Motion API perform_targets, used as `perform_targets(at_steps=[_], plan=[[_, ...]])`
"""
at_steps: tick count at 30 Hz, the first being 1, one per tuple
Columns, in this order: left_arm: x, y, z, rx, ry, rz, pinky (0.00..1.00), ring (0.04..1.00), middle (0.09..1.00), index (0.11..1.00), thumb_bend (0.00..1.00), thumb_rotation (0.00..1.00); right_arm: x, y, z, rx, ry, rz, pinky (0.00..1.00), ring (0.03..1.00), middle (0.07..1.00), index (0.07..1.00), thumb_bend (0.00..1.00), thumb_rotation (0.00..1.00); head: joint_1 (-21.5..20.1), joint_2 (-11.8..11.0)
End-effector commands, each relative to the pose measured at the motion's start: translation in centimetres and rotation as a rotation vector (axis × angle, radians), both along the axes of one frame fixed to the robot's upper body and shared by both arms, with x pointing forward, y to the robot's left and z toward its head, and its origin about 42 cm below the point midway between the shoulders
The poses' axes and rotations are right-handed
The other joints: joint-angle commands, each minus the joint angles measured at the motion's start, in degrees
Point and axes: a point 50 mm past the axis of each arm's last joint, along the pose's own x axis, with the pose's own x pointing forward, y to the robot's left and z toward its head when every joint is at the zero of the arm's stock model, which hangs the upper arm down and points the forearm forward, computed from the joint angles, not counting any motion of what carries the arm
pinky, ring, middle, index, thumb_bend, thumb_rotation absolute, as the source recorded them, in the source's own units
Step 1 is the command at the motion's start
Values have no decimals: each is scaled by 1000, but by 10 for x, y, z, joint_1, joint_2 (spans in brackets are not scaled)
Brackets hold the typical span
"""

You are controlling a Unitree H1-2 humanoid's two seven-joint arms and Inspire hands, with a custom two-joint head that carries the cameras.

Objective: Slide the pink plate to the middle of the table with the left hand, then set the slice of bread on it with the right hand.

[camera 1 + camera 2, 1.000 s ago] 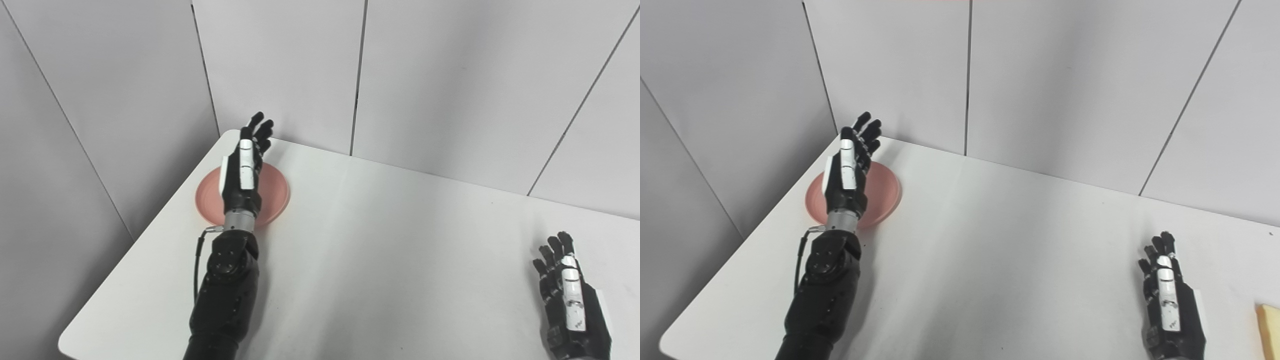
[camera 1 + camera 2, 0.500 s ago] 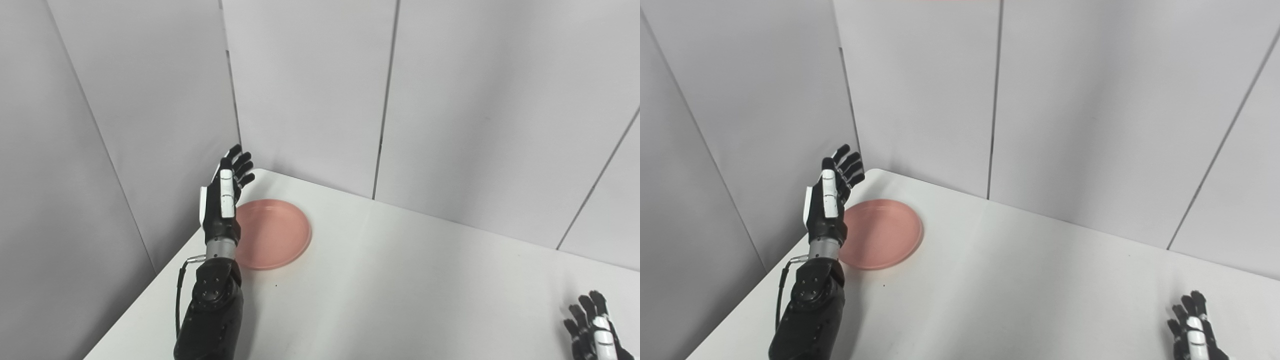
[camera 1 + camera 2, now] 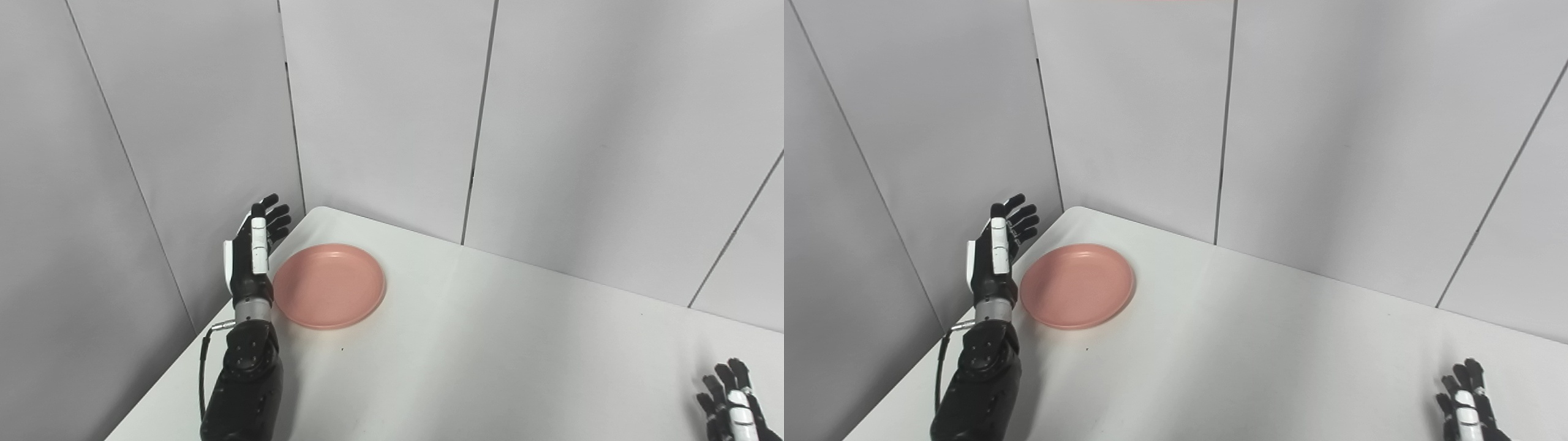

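Observation:
The pink plate (image 3: 329,285) lies empty near the table's far left corner. My left hand (image 3: 253,254) stands upright just left of the plate, over the table's left edge, fingers spread and holding nothing. I cannot tell whether it touches the plate's rim. My right hand (image 3: 1465,404) rests at the bottom right of the picture, only its extended fingers showing, with nothing in it. No slice of bread is in either view.
The white table (image 3: 490,355) sits in a corner of grey wall panels (image 3: 392,122), which stand close behind and left of the plate. The table's left edge runs just under my left forearm (image 3: 242,386).
The camera has tilted up and turned left. My left hand moved from above the plate to its left side, uncovering it. The right hand has hardly moved.

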Motion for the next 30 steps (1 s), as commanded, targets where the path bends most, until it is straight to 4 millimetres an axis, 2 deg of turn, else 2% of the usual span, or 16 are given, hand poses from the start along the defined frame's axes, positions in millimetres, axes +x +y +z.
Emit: perform_targets(at_steps=[1,5,10,12,16,22,30], plan=[[3,13,17,35,-65,-3,706,705,716,709,941,1000,7,-2,21,-9,-110,0,1000,979,994,999,580,793,3,-2],[5,19,10,44,-46,8,700,701,710,705,941,1000,7,-2,20,-3,-108,4,1000,977,990,995,589,782,5,-4],[7,20,2,14,-35,-30,740,733,728,713,917,1000,7,-3,21,-9,-116,7,1000,973,988,990,571,782,5,-4],[7,21,-2,-9,-28,-76,800,793,780,758,936,1000,7,-4,22,-9,-121,9,1000,971,985,987,565,780,5,-4],[10,22,-7,1,1,-139,851,838,822,797,957,1000,7,-4,23,-13,-115,7,999,971,984,983,583,776,9,-4],[12,20,-12,7,34,-196,852,854,840,814,941,1000,7,-3,23,-4,-117,12,1000,973,980,978,585,767,6,-2],[19,13,-16,20,71,-261,929,906,888,869,940,1000,8,-4,22,21,-105,6,973,957,974,970,591,745,9,-3]])
